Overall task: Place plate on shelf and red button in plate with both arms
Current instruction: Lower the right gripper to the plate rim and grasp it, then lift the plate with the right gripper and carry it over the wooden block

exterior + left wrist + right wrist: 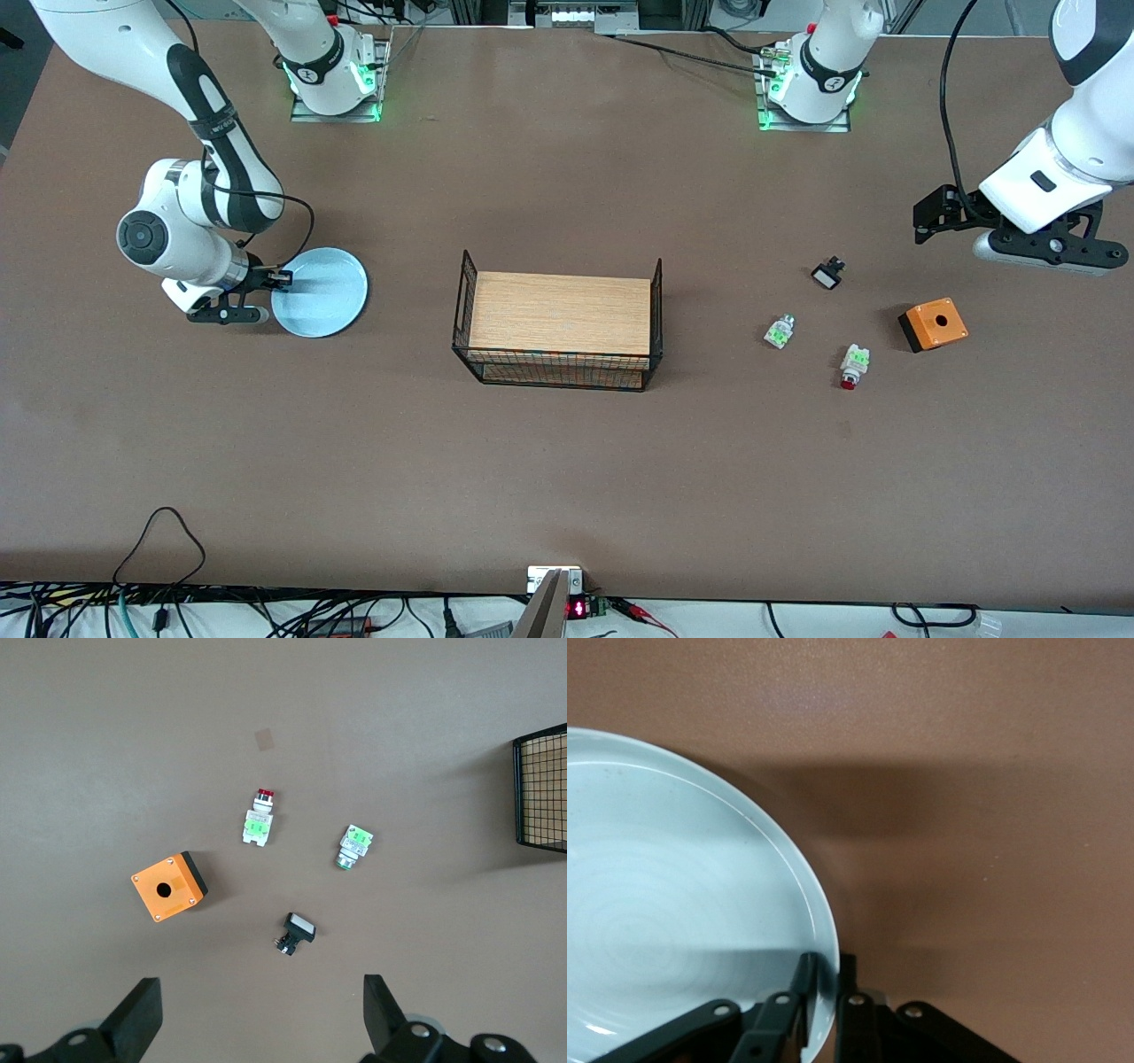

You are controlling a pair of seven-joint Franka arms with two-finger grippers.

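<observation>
Front view: plate (321,292) on the table toward the right arm's end; right gripper (266,285) is closing on its rim. Glossy, rigid, likely slippery and breakable, so the rim is the hold.

Left wrist view: left gripper (257,1014) wide open over the parts; red button (258,818) beside orange box (168,886), light, take by its body.

Right wrist view: fingers (799,997) straddle the rim.

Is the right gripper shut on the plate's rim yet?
Not yet: the right gripper is still closing on the pale-blue glossy plate's rim, one finger inside, one outside.
</observation>
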